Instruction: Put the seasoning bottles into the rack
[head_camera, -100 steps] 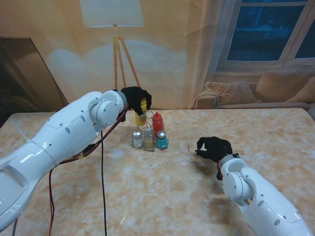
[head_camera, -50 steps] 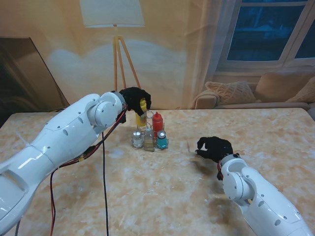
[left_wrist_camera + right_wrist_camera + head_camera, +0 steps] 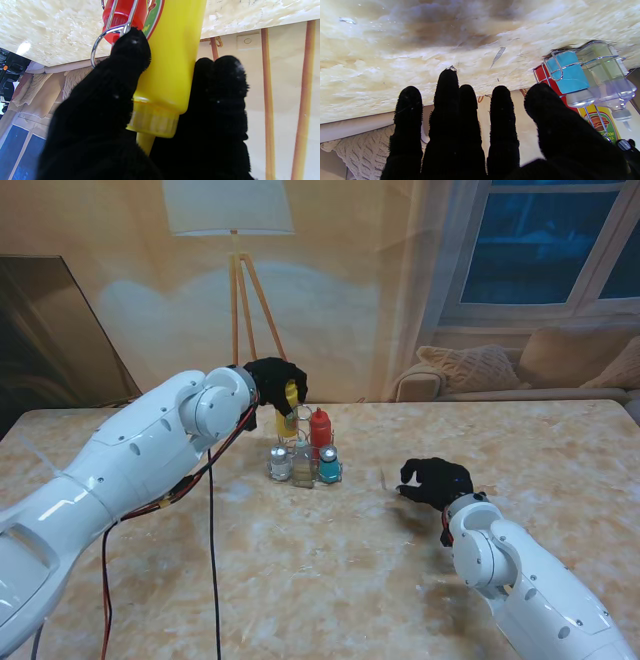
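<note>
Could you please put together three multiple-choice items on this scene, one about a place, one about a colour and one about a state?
1. Where is the wire rack?
A. At the table's right edge
B. Near the table's middle, left of the right hand
C. On the sofa

2. What colour is the bottle that the left hand grips?
A. Yellow
B. Green
C. White

3. What state is the right hand in?
A. Shut on a bottle
B. Holding the rack
C. Open, holding nothing

Answers:
1 B: the stand view shows the rack centrally, left of the right hand.
2 A: the left wrist view shows fingers around the yellow bottle.
3 C: the right wrist view shows its fingers spread over bare table.
</note>
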